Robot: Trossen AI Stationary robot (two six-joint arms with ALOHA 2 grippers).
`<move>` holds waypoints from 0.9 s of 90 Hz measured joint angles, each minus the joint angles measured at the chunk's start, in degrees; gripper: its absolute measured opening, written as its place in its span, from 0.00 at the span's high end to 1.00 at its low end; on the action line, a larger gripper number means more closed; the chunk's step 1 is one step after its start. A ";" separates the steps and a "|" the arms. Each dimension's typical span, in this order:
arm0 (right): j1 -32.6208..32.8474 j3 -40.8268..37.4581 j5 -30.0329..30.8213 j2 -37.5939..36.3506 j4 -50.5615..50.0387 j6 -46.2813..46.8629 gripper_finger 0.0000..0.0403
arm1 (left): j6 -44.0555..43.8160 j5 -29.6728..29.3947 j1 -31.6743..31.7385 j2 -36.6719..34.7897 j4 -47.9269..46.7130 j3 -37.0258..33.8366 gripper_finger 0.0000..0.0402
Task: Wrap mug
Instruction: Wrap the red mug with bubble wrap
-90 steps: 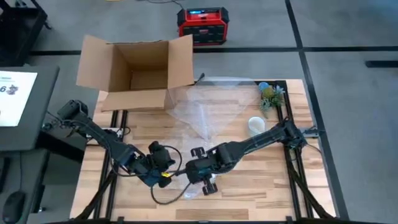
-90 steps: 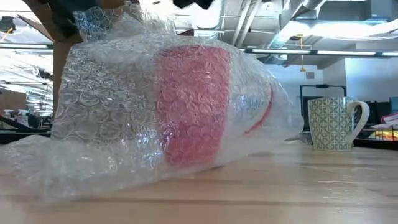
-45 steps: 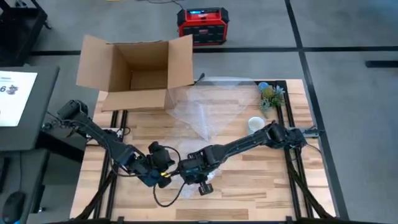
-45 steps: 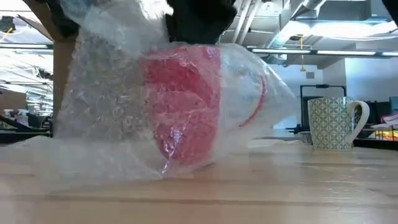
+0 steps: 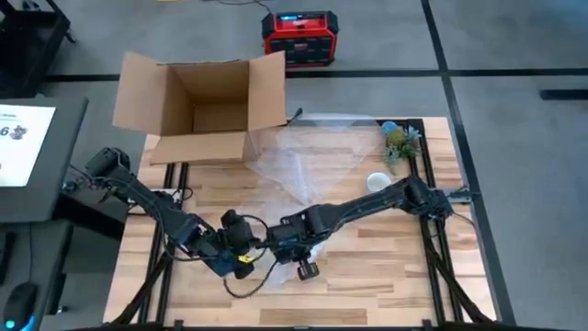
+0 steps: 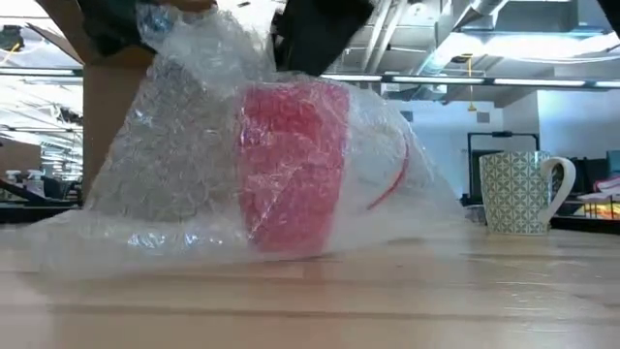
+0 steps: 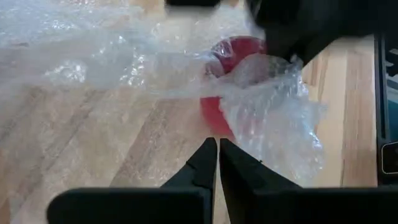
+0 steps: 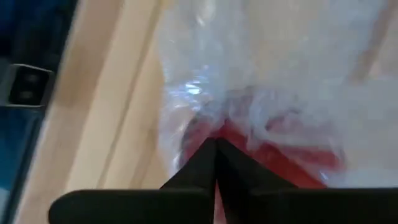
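Observation:
A red mug (image 6: 291, 165) stands on the table near its front edge, under a sheet of bubble wrap (image 6: 174, 155) that drapes over it. In the left wrist view the red mug (image 7: 233, 68) shows through the bubble wrap (image 7: 273, 118). My right gripper (image 8: 215, 144) is above the mug, shut on the wrap, and shows in the high view too (image 5: 292, 246). My left gripper (image 7: 217, 146) is shut just left of the mug; it also appears from above (image 5: 241, 250). My right gripper pinches a bunched fold of the wrap (image 8: 217, 124) between its fingertips, coming from above over the mug's top. The wrap falls from there over the mug onto the table. My left gripper has the wrap rising to it (image 6: 163, 19), but its dark body hides the place of contact.
An open cardboard box (image 5: 197, 106) stands at the far left. Another clear wrap sheet (image 5: 308, 156) lies mid-table. A patterned mug (image 5: 378, 184) and a small plant (image 5: 401, 142) are at the right. A red device (image 5: 299, 37) sits on the floor beyond.
My right gripper has stayed over the mug with the wrap. The wrap, earlier spread wide and loose around the mug, is now gathered up and lies closer over it. The mug has stayed in place.

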 joint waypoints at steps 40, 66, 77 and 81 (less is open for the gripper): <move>-10.47 -12.60 8.04 -13.08 5.52 -0.06 1.00 | 0.17 1.50 -1.23 0.00 0.17 0.00 1.00; -26.07 -38.72 -3.79 -16.81 32.78 7.94 1.00 | 0.17 1.49 -2.29 -0.02 0.55 0.00 1.00; -27.41 -44.71 -11.60 -16.84 41.83 10.48 1.00 | 0.20 1.46 -2.29 -0.02 0.55 0.00 1.00; -26.97 -45.47 -12.79 -16.84 42.48 10.69 1.00 | 0.19 1.38 -2.14 -0.02 0.57 0.00 1.00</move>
